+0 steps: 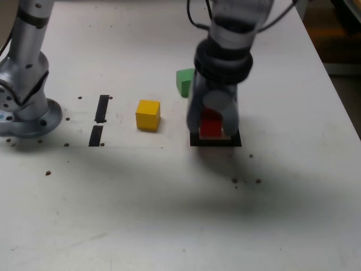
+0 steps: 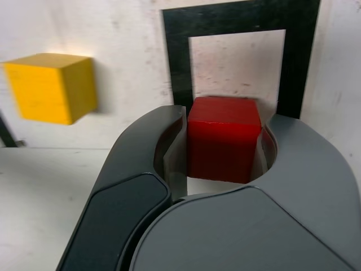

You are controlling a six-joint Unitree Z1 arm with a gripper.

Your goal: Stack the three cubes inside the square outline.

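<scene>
The red cube (image 1: 211, 126) sits tight between my two dark jaws. My end effector (image 1: 212, 125) is clenched on it, one jaw pressing each side, as the wrist view shows well (image 2: 223, 141). In the exterior view the red cube is low down, right over the square outline (image 1: 215, 140). I cannot tell if the cube rests on the desk or hangs just above it. In the wrist view the black square outline (image 2: 177, 62) lies just past the cube, with bare white desk inside it.

My arm comes in from the top of the exterior view. It bends down steeply, so my end effector points almost straight down at the desk (image 1: 169, 214). My wide dark wrist sits right above the jaws.

The yellow cube (image 1: 148, 114) stands on the desk toward the exterior view's left of the outline, well apart from it. The wrist view shows it too (image 2: 51, 87), off to the side of my jaws. The green cube (image 1: 184, 82) is farther back, partly hidden behind my arm.

Two short black tape strips (image 1: 99, 119) lie past the yellow cube, toward the exterior view's left. My round silver base (image 1: 28, 107) stands beyond them.
</scene>
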